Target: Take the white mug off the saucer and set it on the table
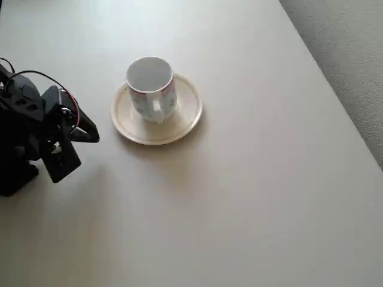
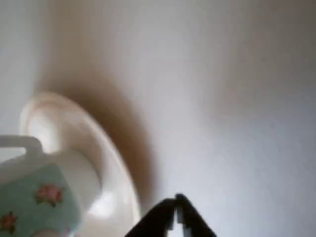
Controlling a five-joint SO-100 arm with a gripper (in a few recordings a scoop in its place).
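Pale and bare, the desk runs across the overhead view to a straight edge at the right, with grey carpet beyond it; at the far left sits the black arm, its jaws pointing right toward the crockery and, in the wrist view, pressed together at the tips, holding nothing; they stand just short of the saucer. Next comes the saucer itself, near the middle of the desk, and the white mug stands upright on it, set toward the saucer's upper left in the overhead view, its handle turned toward the bottom of the picture. The risks, as I judge them: jaws that stay closed would shove the mug instead of taking it, and could slide mug and saucer together; a pinch on the smooth curved wall may slip; a lift that tilts could drag the foot across the saucer's rim and tip it; the handle lies off the line of approach, so catching it seems awkward.
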